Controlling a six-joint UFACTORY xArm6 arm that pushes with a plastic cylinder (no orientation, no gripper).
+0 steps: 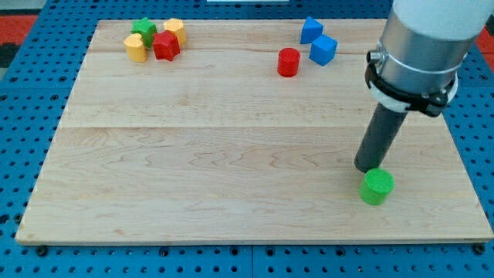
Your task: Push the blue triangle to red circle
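My tip (367,167), a bare rod with no claw to open or close, is sitting beside the green cylinder (377,186) at lower right; the blue triangle (311,30) is lying far toward the upper middle, just above-right of the red circle (288,62).

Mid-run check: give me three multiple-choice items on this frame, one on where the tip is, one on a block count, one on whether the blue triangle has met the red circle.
1. Where is my tip?
A. beside the yellow blocks
B. just above the green circle, toward the view's left
C. touching the blue triangle

2. How many blue blocks are on the board?
A. one
B. two
C. three

3. How does the blue triangle stand to the red circle?
A. apart, a gap between them
B. stacked on it
C. across the board from it

Key:
1. B, the rod ends at the green circle's upper left edge.
2. B, the triangle and the blue cube at the view's top.
3. A, bare wood shows between them.
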